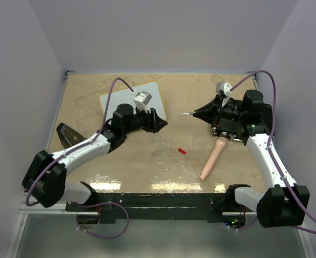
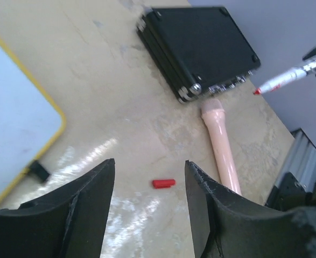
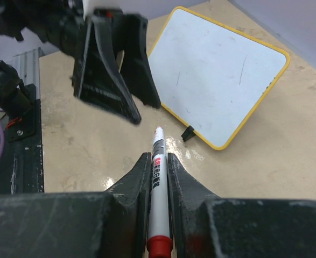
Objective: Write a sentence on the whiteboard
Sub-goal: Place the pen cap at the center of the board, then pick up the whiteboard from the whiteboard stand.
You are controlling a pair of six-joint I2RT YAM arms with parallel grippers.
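The whiteboard (image 1: 120, 98) lies flat at the back left, white with a yellow rim; it also shows in the right wrist view (image 3: 217, 75) and the left wrist view (image 2: 12, 107). Its face shows only faint marks; no red sentence is visible. My right gripper (image 1: 196, 113) is shut on a silver marker (image 3: 158, 177) with a bare red tip, held above the table right of the board. The marker's red cap (image 1: 182, 151) lies on the table. My left gripper (image 1: 162, 123) is open and empty over the board's right edge, jaws spread behind and left of the cap (image 2: 163, 183).
A black rectangular case (image 2: 201, 45) lies under the right arm. A peach cylinder (image 1: 212, 158) lies in front of it. A dark flat object (image 1: 66, 133) sits at the table's left edge. Walls close in the table on three sides.
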